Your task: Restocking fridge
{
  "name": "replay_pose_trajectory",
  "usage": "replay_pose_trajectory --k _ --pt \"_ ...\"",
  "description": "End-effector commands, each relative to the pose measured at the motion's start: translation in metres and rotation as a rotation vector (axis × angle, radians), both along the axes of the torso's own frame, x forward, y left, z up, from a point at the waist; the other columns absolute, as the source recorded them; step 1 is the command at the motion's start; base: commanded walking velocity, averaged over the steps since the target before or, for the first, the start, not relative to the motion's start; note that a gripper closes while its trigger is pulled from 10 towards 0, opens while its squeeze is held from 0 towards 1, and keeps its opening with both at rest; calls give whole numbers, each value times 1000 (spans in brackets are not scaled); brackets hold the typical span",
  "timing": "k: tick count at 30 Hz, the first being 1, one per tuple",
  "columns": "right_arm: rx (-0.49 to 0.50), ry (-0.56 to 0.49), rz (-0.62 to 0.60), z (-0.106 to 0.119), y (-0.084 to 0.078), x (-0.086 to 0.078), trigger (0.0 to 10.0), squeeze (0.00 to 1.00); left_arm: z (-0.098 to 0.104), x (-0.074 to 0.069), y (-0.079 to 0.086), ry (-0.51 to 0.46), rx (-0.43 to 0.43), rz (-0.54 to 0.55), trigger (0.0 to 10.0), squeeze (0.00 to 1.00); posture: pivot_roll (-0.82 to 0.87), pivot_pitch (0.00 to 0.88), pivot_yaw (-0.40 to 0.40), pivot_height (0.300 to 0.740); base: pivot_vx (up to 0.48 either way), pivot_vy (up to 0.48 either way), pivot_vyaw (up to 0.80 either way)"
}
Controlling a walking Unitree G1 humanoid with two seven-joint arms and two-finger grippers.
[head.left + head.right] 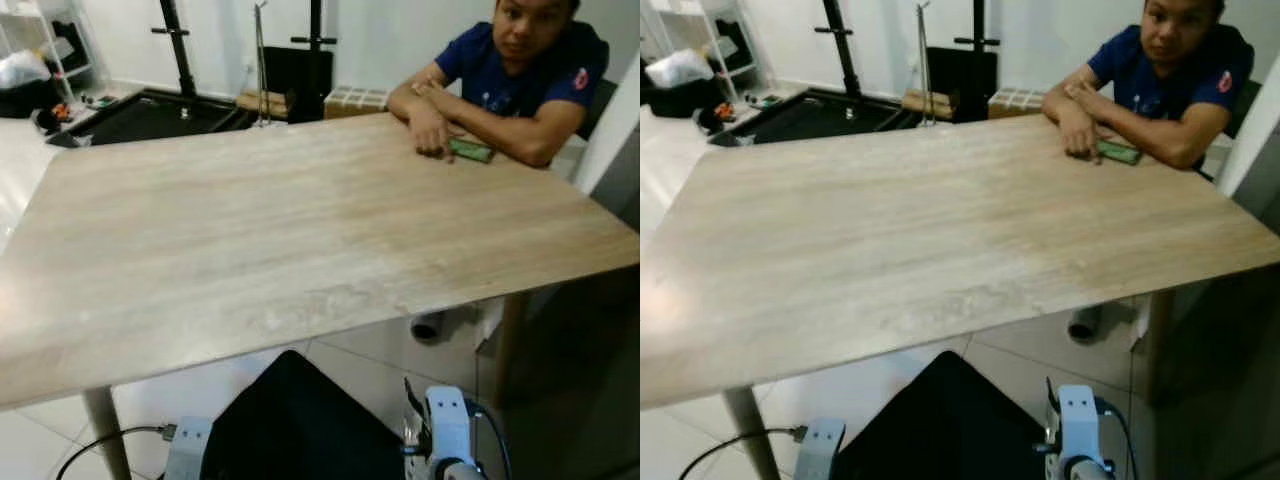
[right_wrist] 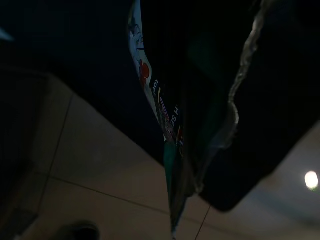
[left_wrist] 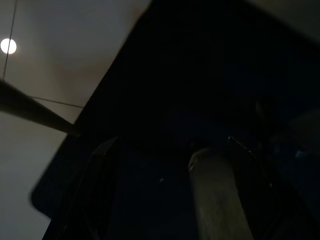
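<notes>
A crinkled foil packet (image 2: 172,130) with red and white print hangs close in the right wrist view, and my right gripper appears shut on it above the tiled floor. That arm's wrist (image 1: 447,430) is low, below the near edge of the wooden table (image 1: 300,220). My left gripper (image 3: 157,200) hangs in shade beside a black shape (image 1: 300,425), its two fingers apart with nothing between them. The left arm's wrist (image 1: 187,445) sits near the table leg (image 1: 105,430).
A person (image 1: 520,70) sits at the table's far right corner, one hand on a small green object (image 1: 470,150). Behind the table are a black floor tray (image 1: 150,115), stands, cardboard boxes (image 1: 355,100) and a shelf (image 1: 40,60). A dark cabinet (image 1: 600,330) stands on the right.
</notes>
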State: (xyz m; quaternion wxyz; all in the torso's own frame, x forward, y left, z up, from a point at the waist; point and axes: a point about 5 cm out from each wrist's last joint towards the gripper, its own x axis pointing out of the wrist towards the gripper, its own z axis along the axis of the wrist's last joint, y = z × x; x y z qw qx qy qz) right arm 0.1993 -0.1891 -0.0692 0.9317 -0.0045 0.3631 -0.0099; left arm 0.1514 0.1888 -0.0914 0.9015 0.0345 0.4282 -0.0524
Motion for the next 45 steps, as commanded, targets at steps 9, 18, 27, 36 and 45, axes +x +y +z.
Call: replay_pose_trajectory --k 9,18,27,36,45 --pt "1 12 -19 -2 -6 -6 10000 0 -2 -5 -4 3 -8 -11 10000 0 -91 54 23 740 0 0 -800" --pt "-6 18 -23 -4 -8 -9 10000 0 -7 -12 -10 46 4 4 10000 0 -97 59 28 740 0 0 -800" --pt "-4 4 -37 -1 -10 -5 10000 0 -7 -8 -28 47 -3 -32 10000 0 -113 52 33 740 0 0 -800" --pt "-14 9 -44 -2 -14 -8 10000 0 -6 -6 -30 41 1 -51 10000 0 -118 46 37 740 0 0 -800" --pt "-21 8 -67 -2 -17 -10 10000 0 -6 -9 -17 46 17 -67 10000 0 -129 41 49 740 0 0 -800"
